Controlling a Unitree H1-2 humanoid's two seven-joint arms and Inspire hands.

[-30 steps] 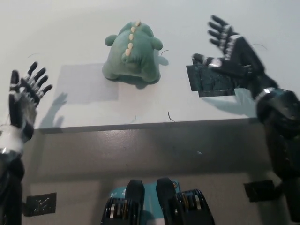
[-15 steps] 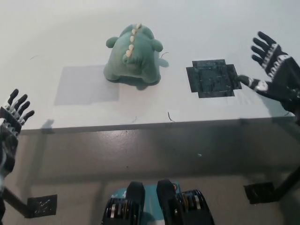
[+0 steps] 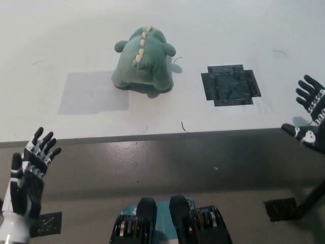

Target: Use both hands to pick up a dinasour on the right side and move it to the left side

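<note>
A green plush dinosaur [image 3: 143,60] with a row of cream spikes down its back sits on the white table [image 3: 76,35], a little left of centre, untouched. My left hand [image 3: 28,175] is open at the lower left, below the table's front edge, fingers spread. Far to the right, my right hand [image 3: 311,116] is open at the picture's edge, beside the table's front corner. Both hands are well away from the dinosaur.
A black tape square [image 3: 230,84] marks the table to the right of the dinosaur. A pale grey rectangle [image 3: 94,91] lies to its left. The table's front edge [image 3: 152,136] runs across the middle, with grey floor and black tape marks [image 3: 281,208] below.
Both hands have pulled back from the table toward the picture's lower corners: the right hand left the black square and moved right and down, the left hand dropped below the table edge. The dinosaur stayed put.
</note>
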